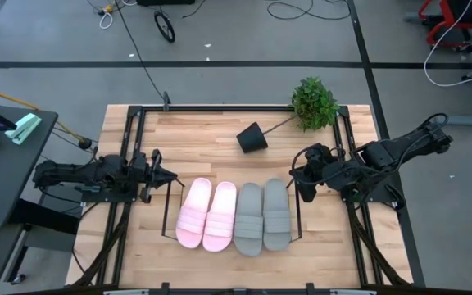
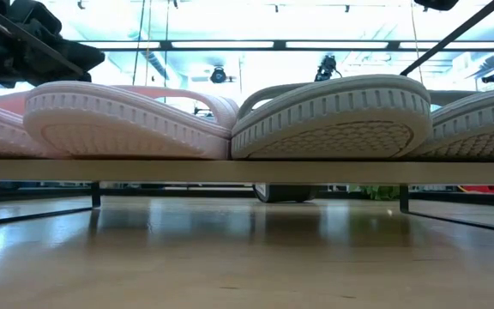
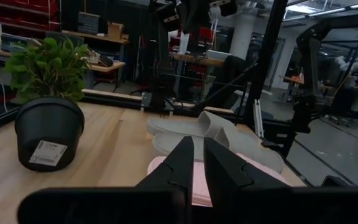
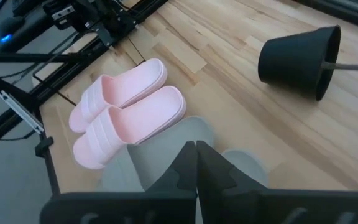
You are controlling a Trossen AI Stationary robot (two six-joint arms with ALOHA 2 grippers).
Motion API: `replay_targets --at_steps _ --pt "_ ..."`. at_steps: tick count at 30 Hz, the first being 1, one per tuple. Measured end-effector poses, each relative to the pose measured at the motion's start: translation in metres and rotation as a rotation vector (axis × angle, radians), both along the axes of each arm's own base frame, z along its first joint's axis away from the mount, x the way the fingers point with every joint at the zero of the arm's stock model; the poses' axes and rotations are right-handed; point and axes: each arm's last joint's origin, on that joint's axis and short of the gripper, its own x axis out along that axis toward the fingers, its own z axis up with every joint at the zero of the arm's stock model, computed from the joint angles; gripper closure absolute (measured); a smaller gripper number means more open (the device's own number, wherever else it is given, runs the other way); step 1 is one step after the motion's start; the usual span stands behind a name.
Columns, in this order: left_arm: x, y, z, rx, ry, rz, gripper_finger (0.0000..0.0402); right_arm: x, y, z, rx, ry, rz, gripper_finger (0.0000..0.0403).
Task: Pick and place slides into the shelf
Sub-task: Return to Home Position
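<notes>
All four slides lie side by side in the shelf (image 1: 170,215) near the table's (image 1: 220,135) front edge: the pink pair (image 1: 206,214) on the left, the grey pair (image 1: 262,215) on the right (touching along their sides). The left gripper (image 1: 169,177) hovers at the shelf's left end, fingers a narrow slit apart, holding nothing. The right gripper (image 1: 295,174) sits at the right end, closed and empty. A tipped pot (image 1: 252,138) lies behind.

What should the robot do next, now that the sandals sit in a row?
Probably just draw both arms back. All four slides, two pink and two grey, already lie side by side within the shelf, and neither the left tool nor the right tool holds anything.
</notes>
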Motion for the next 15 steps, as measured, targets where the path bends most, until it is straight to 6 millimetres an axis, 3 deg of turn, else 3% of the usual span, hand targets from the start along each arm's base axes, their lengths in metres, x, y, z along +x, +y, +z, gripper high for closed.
replay_targets --at_steps 7,12,15 --pt "0.000 0.000 0.000 -0.007 0.001 0.000 0.0366 -0.017 -0.007 0.006 -0.055 0.019 0.041 0.0403" --pt "0.000 0.000 0.000 -0.007 0.001 0.001 0.0374 -0.039 -0.010 0.010 -0.120 0.011 0.077 0.0403" --pt "0.000 0.000 0.000 -0.007 0.001 0.001 0.0376 -0.056 -0.013 0.001 -0.139 -0.020 0.080 0.0403"
